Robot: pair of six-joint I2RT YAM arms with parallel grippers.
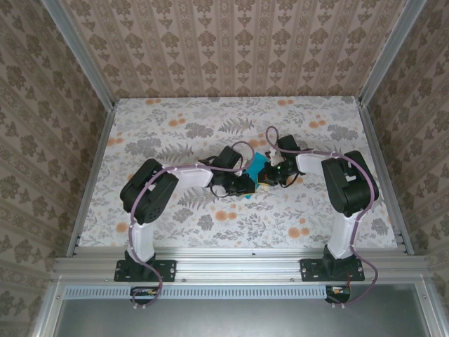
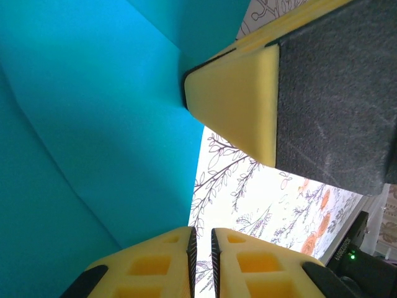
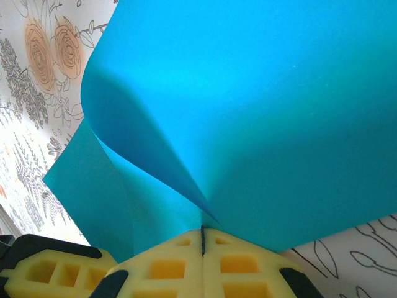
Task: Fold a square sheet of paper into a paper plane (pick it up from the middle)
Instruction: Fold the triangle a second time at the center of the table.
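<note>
The square sheet of paper (image 1: 260, 159) is teal-blue and hangs curled above the middle of the table, between the two grippers. In the right wrist view the paper (image 3: 260, 112) bends into a soft fold that runs down into my right gripper (image 3: 203, 228), which is shut on it. My left gripper (image 2: 202, 231) stands beside the sheet's edge (image 2: 93, 124). Its jaws are a narrow gap apart, with only the tablecloth showing between them. One yellow finger of the right gripper (image 2: 236, 105) presses the paper just above it. From above, the left gripper (image 1: 247, 184) and right gripper (image 1: 265, 175) almost touch.
The table (image 1: 175, 126) has a floral cloth and is boxed in by patterned walls and aluminium rails on the left (image 1: 91, 175), right (image 1: 382, 175) and near side (image 1: 238, 263). Open cloth lies all around the two arms.
</note>
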